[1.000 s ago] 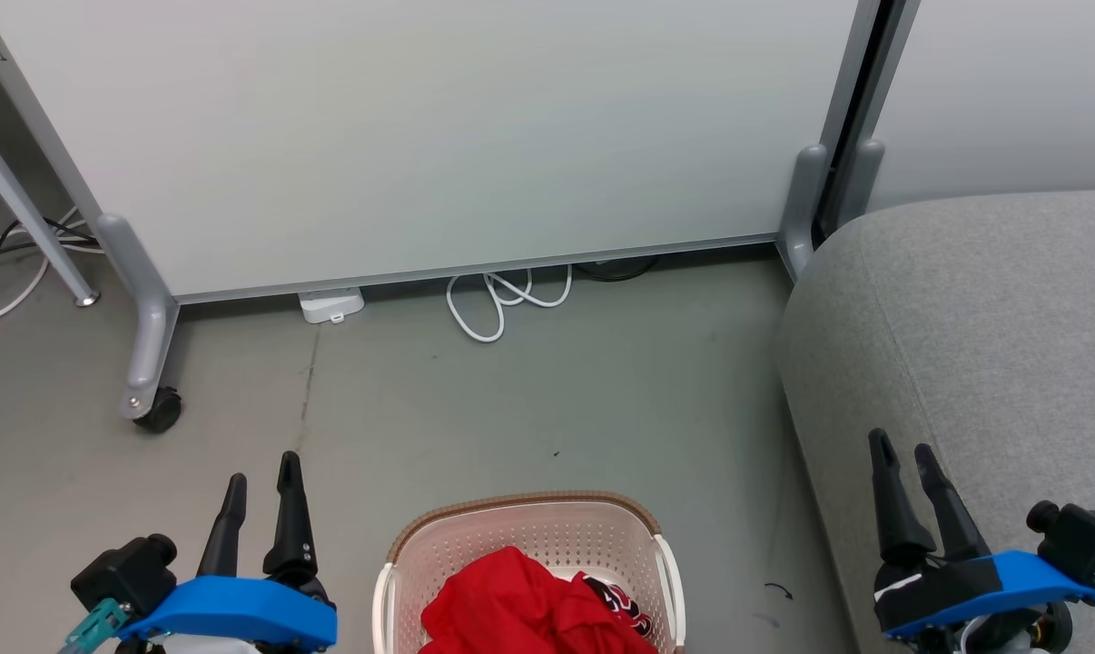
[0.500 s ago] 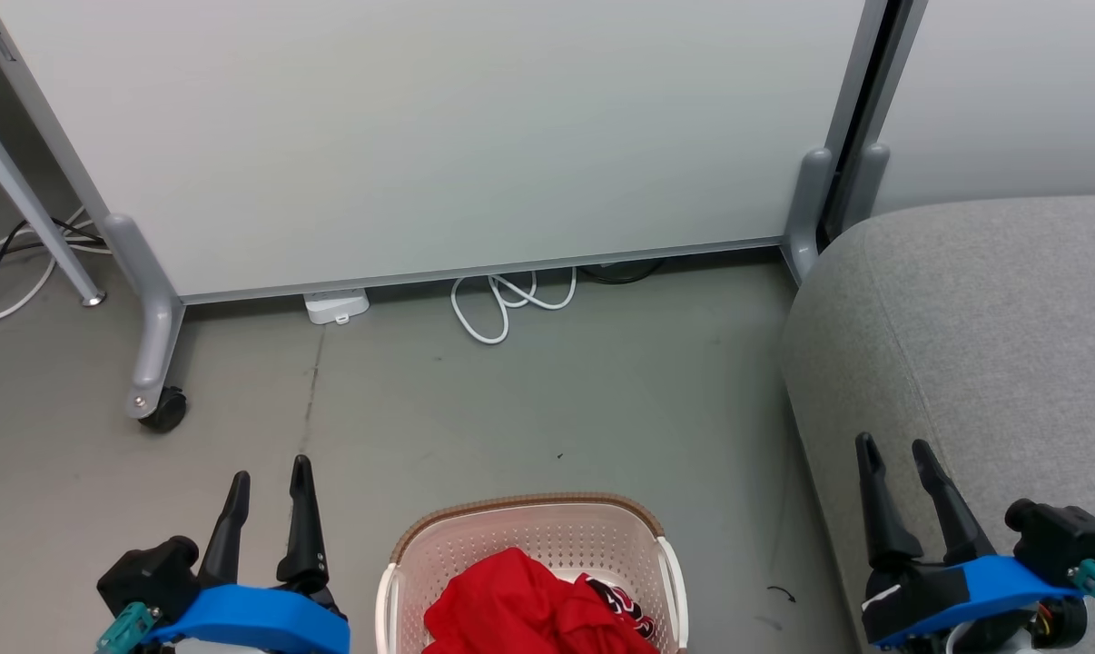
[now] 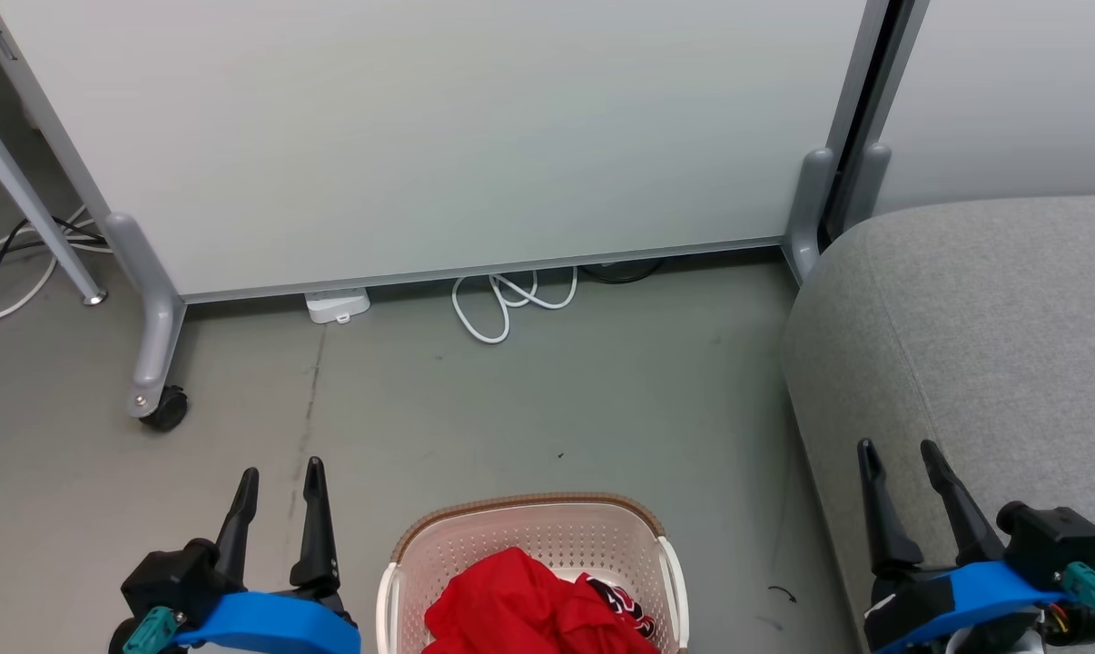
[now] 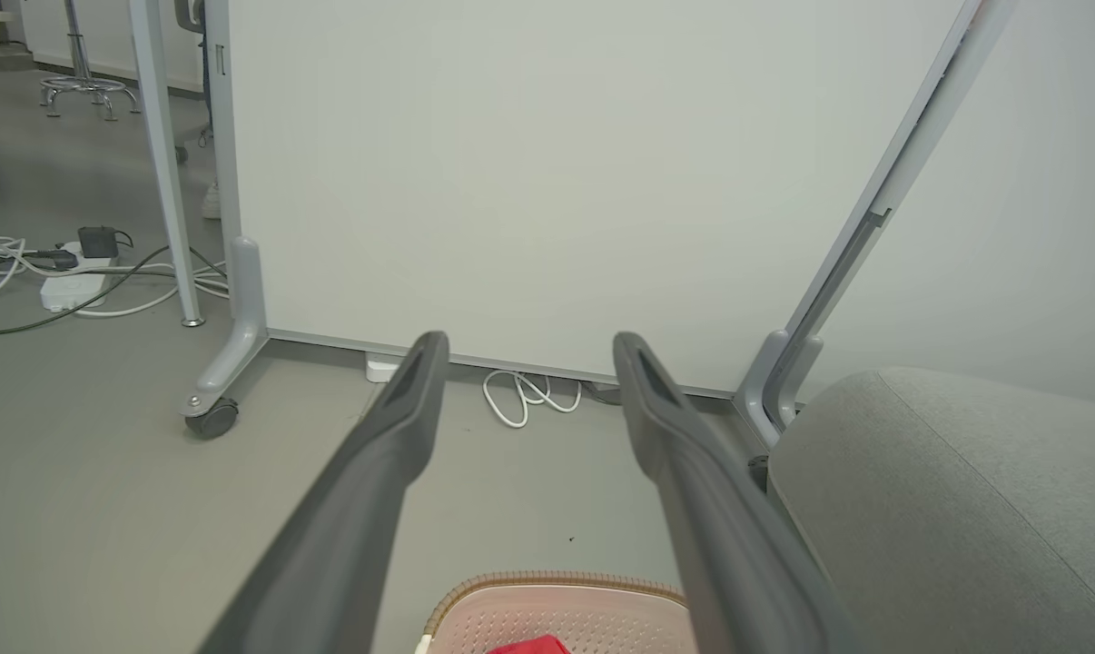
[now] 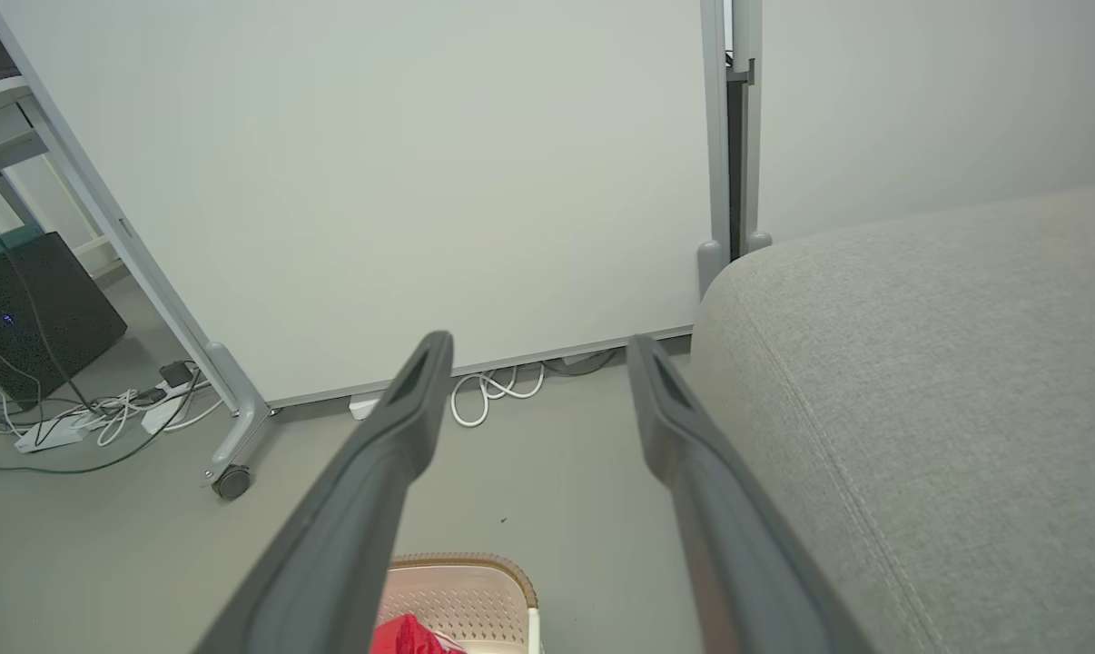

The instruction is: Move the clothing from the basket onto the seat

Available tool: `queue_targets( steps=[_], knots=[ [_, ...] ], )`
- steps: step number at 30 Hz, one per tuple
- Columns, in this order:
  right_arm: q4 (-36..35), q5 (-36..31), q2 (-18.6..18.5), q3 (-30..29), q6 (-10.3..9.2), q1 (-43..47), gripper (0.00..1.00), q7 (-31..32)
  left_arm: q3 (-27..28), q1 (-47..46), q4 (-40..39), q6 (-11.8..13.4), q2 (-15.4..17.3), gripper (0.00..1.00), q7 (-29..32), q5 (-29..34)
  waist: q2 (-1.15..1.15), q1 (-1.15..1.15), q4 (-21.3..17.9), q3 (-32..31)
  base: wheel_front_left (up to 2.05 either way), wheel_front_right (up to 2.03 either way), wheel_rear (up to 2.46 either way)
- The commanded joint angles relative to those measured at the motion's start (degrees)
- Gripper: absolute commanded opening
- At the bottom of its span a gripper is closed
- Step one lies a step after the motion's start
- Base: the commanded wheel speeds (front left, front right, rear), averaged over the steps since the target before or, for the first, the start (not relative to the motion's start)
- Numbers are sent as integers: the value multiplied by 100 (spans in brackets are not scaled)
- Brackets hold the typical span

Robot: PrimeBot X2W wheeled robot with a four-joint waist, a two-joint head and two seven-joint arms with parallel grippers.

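**Head and wrist views, grippers at either side of the basket.**

*Cut off or unclear.* The lower frame edge crops the basket (image 3: 529, 505) in the head view, so only its far half shows. The clothing (image 3: 520, 609) heaped inside is cropped too. The black-and-white lettering on its right-hand fold is too crumpled to read, and the number of garments in the heap cannot be told. The seat (image 3: 983, 318) runs out of frame to the right, leaving one rounded corner visible. In each wrist view the basket appears only as a sliver between the finger bases.

*Materials and shapes.* The basket is cream perforated plastic, oval, with a brown woven-look rim. The clothing is soft, bright-red fabric in loose folds. The seat is light-grey woven upholstery with a stitched seam. Beyond the fingertips stand a smooth pale partition panel (image 3: 420, 136) on a grey castored foot (image 3: 152, 363), and a looped white cable (image 3: 502, 309) on the matt grey floor (image 3: 529, 400).

*Position.* The left gripper (image 3: 281, 469) and right gripper (image 3: 897, 447) both have their dark tapered fingers spread wide, with nothing between them. The basket, with the clothing in it, lies to the right of the left gripper and to the left of the right gripper. It is nearer the robot than either pair of fingertips and touches neither. The seat lies under the right gripper and extends beyond it.
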Motion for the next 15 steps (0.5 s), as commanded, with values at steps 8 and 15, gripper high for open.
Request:
queue_targets(
  steps=[8, 15],
  knots=[
    [-47, -528, -44, -3, 12, 48, 100, -89, -15, 43, 5, -79, -42, 100, -145, 418, 0, 0, 11, -8, 0, 0, 0],
    [-37, -806, -46, -9, 12, 59, 100, -124, -33, 47, 68, -85, -56, 100, -223, 690, 0, 0, 25, -11, 0, 0, 0]
  ],
)
